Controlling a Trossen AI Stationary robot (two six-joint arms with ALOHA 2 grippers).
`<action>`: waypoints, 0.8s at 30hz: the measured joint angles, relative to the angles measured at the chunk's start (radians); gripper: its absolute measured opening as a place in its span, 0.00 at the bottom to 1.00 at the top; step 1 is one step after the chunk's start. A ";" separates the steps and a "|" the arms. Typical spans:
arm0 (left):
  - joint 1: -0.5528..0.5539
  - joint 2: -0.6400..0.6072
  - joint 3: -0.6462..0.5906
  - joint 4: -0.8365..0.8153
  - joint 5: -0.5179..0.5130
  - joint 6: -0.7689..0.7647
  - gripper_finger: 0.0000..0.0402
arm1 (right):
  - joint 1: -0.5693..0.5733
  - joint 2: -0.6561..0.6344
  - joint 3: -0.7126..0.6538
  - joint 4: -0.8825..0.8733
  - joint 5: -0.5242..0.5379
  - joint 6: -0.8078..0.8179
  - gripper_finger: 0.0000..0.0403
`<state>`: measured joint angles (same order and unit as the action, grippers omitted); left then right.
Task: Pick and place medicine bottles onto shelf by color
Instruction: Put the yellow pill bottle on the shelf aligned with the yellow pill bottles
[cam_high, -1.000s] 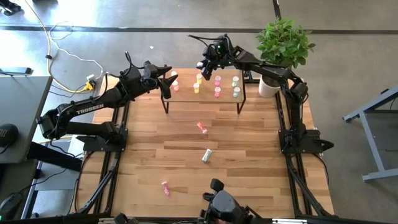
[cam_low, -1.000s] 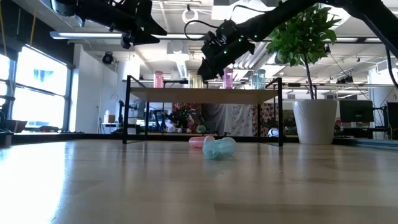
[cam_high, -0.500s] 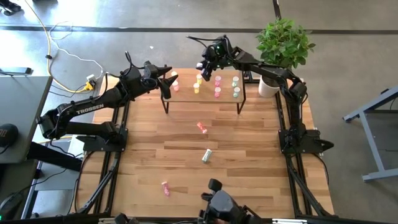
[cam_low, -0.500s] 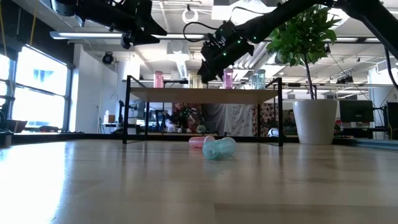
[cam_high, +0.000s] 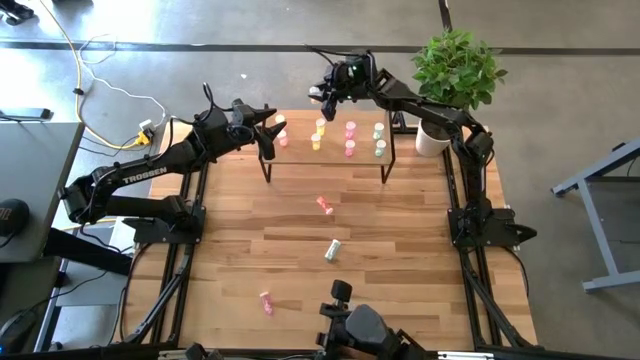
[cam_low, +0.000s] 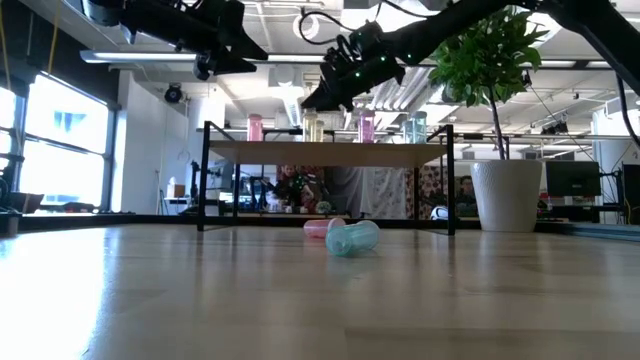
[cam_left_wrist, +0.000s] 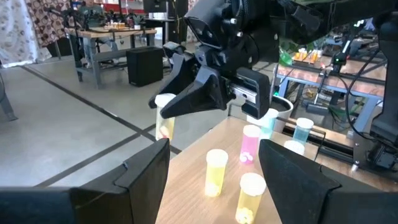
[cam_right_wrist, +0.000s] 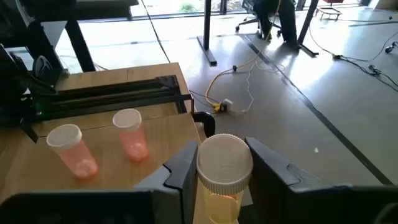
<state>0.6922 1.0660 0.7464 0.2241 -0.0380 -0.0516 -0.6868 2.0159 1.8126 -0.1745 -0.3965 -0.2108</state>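
Note:
The shelf (cam_high: 300, 157) stands at the table's far side and carries upright medicine bottles: red-orange ones (cam_right_wrist: 130, 134) at its left end, then yellow (cam_left_wrist: 216, 171), pink (cam_left_wrist: 250, 142) and pale green (cam_high: 379, 140). My right gripper (cam_high: 323, 95) hovers over the shelf's far edge, shut on a yellow bottle (cam_right_wrist: 222, 168) with a white cap. My left gripper (cam_high: 272, 126) waits open and level at the shelf's left end, nothing between its fingers. Three more bottles lie on their sides on the table: red-orange (cam_high: 325, 204), pale green (cam_high: 332, 250) and pink (cam_high: 266, 302). My right gripper pinches the yellow bottle between its two fingers (cam_right_wrist: 183, 171), on opposite sides of its upper part at the white cap (cam_right_wrist: 224, 158). The fingers reach in from the table's right, slanting a little downward. The bottle stays roughly upright, cap up, lifted clear above the shelf (cam_left_wrist: 165, 118).
A potted plant (cam_high: 432, 138) stands at the table's far right corner beside the shelf. The shelf's black legs (cam_high: 267, 165) drop to the table. The wide near half of the table holds only the three lying bottles.
My right gripper has risen and drifted toward the far edge and slightly left, tipping its fingers nearer to level, with the yellow bottle still in it.

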 joint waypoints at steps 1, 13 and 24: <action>0.000 0.000 0.000 0.000 0.000 0.000 0.60 | 0.000 0.000 0.000 -0.002 0.000 0.000 0.25; 0.000 0.000 0.000 -0.024 0.000 0.001 0.60 | -0.007 0.001 -0.077 -0.028 0.000 0.000 0.25; 0.000 0.000 0.000 -0.026 0.000 0.003 0.60 | -0.007 0.000 -0.077 -0.099 -0.009 -0.041 0.25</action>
<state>0.6922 1.0660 0.7464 0.1986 -0.0380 -0.0490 -0.6937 2.0163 1.7359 -0.2735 -0.4057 -0.2520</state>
